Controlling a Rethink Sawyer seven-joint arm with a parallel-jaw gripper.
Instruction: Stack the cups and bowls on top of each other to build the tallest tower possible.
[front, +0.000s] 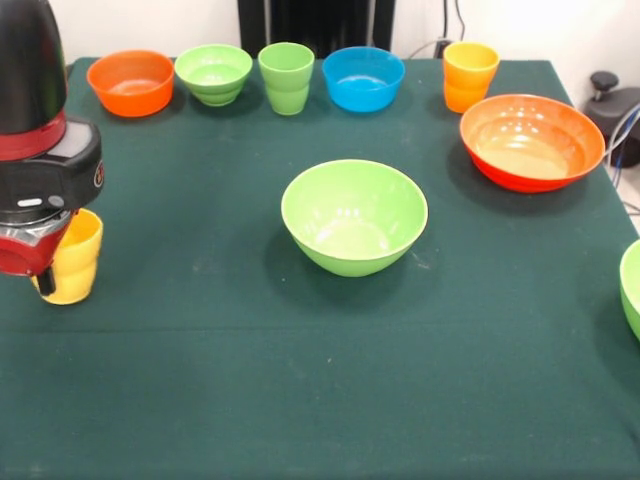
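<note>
We see the claw (45, 283) down at the yellow cup (72, 256) near the counter's (320, 400) edge, but we cannot tell its opening or grip. A skewed descent could tip the cup or push it off.

- A robot lab or test room is suggested.
- A table (300, 400) is covered in dark green cloth.
- Cables (625, 140) are seen by a plain white wall (150, 25).
- A black stand (315, 22) is set behind.
</note>
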